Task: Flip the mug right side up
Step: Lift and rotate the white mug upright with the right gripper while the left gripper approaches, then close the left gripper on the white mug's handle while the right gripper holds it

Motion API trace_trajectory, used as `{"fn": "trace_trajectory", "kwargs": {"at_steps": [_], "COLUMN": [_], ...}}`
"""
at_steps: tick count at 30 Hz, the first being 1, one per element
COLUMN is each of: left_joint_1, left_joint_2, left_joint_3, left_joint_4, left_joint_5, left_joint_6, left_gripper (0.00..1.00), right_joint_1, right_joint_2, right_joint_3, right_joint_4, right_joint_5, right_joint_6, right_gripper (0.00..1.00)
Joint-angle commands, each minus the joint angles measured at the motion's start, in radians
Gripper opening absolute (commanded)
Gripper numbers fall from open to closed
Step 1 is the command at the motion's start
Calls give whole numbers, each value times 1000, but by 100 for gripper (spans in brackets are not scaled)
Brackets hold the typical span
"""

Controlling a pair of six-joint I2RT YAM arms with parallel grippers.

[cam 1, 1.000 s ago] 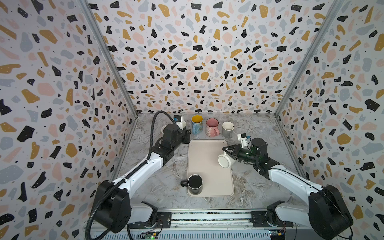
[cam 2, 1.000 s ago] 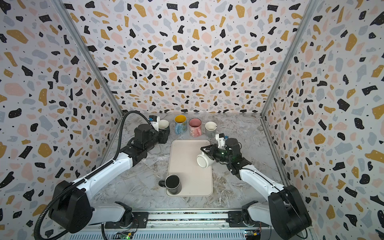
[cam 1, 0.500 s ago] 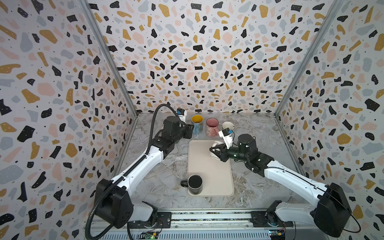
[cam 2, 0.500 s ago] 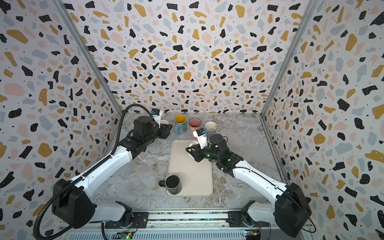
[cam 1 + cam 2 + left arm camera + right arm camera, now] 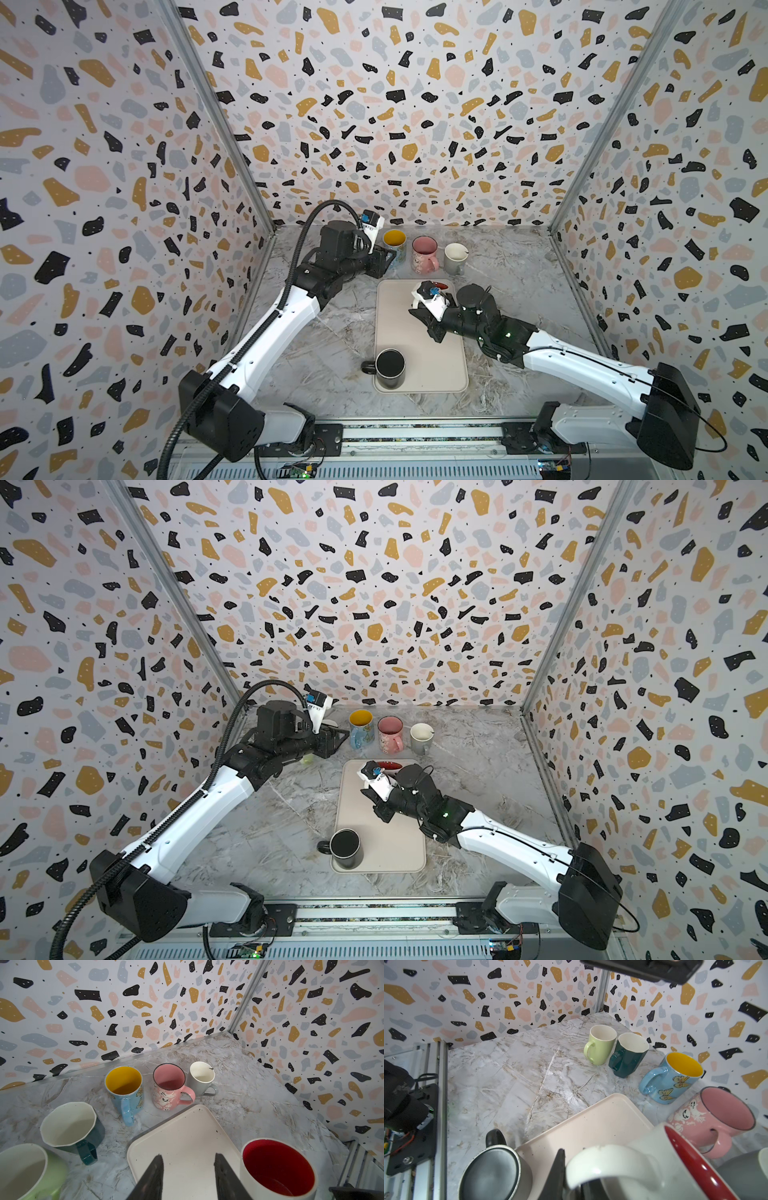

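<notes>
Where the white mug (image 5: 278, 1169) stood: at the far right corner of the tray (image 5: 419, 365), mouth up and red inside showing; whether its base touched the tray could not be told.
Right jaws: closed narrow on the white mug's handle (image 5: 602, 1159), with the right arm (image 5: 582, 361) lying across the tray's right edge.
Left jaws: part open, nothing between the fingers (image 5: 153, 1178), by the tray's far left corner.
In the way: in both top views the right wrist camera (image 5: 432, 305) covered most of the white mug, so only a red sliver showed.
Close neighbours: pink mug (image 5: 424, 253) and grey mug (image 5: 455, 257) stood just beyond the tray's far edge, near the white mug.
Further along the row: blue mug (image 5: 394, 245), dark green mug (image 5: 629, 1055) and light green mug (image 5: 600, 1047), all upright on the counter (image 5: 332, 340).
Near left corner of the tray: black mug (image 5: 390, 365), well apart from the white mug.
</notes>
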Motion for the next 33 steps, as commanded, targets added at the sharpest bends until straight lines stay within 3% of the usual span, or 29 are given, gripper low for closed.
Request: {"fn": "trace_trajectory", "kwargs": {"at_steps": [1,11,19,33], "left_joint_1": [5,3,-45,-93], "left_joint_2": [-25,-13,-28,-42], "left_joint_3": [46,124,137,121], "left_joint_4": [-102,-293,-389,-391], "left_joint_5": [67,234,223,220], "left_joint_6": [62,146,194,205], "left_gripper": [42,44,47,50], "right_joint_1": [40,101,104,144], "right_joint_2": [-54,-19,6,50], "right_joint_3": [43,33,27,12], "right_joint_4": [100,186,251,341], "right_joint_5": [104,245,282,371], "right_joint_6": [-169,-368,-452,-581], "right_gripper": [0,0,0,0]}}
